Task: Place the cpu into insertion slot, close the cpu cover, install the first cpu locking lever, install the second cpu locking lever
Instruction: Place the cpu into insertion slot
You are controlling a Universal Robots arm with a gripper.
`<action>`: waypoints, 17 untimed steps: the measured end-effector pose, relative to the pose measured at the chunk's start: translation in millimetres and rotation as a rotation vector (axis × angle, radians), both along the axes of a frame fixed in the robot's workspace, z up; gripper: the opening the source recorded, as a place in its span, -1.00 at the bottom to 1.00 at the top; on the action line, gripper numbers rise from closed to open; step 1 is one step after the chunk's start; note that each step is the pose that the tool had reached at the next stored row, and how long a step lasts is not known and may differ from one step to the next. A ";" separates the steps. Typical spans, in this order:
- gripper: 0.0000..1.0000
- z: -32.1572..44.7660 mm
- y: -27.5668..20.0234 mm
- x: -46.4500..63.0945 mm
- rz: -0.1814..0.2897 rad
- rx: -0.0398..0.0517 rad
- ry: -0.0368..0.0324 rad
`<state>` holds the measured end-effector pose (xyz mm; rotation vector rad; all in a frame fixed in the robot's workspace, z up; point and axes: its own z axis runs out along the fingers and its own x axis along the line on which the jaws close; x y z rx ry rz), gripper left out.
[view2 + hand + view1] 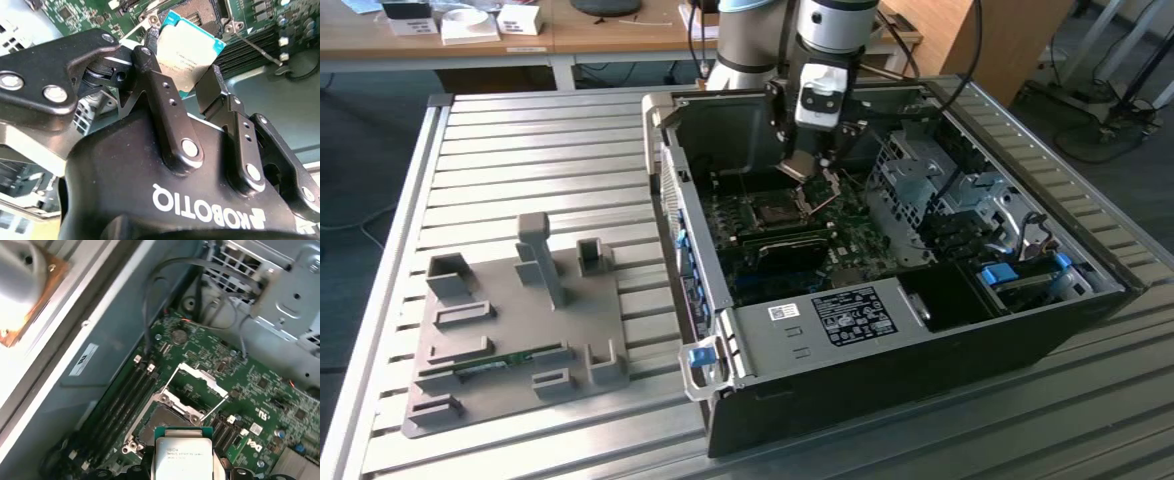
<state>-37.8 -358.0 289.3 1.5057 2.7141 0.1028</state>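
My gripper (803, 160) hangs inside the open computer case, shut on the cpu (795, 168) by two opposite edges. In the second wrist view the black fingers (150, 65) clamp the silver-topped, green-edged cpu (189, 47), which is tilted. Just below and beyond it, with a gap between them, lies the insertion slot (162, 422), a dark square socket on the green motherboard (260, 390); it holds no chip. The cpu cover (200, 376) stands swung up at the socket's far side. Two thin wire levers (216, 407) stick up beside it. In the exterior view the insertion slot (767, 210) is a little to the left of and below the gripper.
Long black memory slots (122, 400) run beside the socket. Black cables (165, 285) loop above the board, and a grey drive cage (947, 190) fills the exterior view's right side of the case. A grey fixture plate (507, 330) lies on the slatted table at that view's left.
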 end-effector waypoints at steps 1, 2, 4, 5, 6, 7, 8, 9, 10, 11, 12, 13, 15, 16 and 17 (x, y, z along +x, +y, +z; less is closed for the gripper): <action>0.07 0.0 0.0 0.0 -0.019 0.0000 0.0000; 0.07 0.0 0.0 0.0 -0.037 0.0000 0.0000; 0.07 0.0 0.0 0.0 -0.073 0.0000 0.0000; 0.07 0.0 0.0 0.0 -0.091 0.0001 0.0000; 0.07 0.0 0.0 0.0 -0.109 0.0001 0.0000; 0.07 0.0 0.0 0.0 -0.126 0.0000 0.0000; 0.07 0.0 0.0 0.0 -0.143 0.0000 0.0000; 0.07 -0.1 0.0 0.0 -0.161 0.0000 0.0000; 0.07 -0.1 0.0 0.0 -0.177 0.0000 0.0000; 0.07 -0.1 0.0 0.0 -0.193 0.0000 0.0000; 0.07 -0.1 0.0 0.0 -0.208 0.0000 0.0000; 0.07 -0.2 0.0 0.0 -0.223 0.0000 0.0000; 0.07 -0.3 0.0 0.0 -0.253 0.0001 0.0000; 0.07 -0.4 0.0 0.0 -0.269 0.0001 0.0000; 0.07 -0.4 0.0 0.0 -0.287 0.0000 0.0000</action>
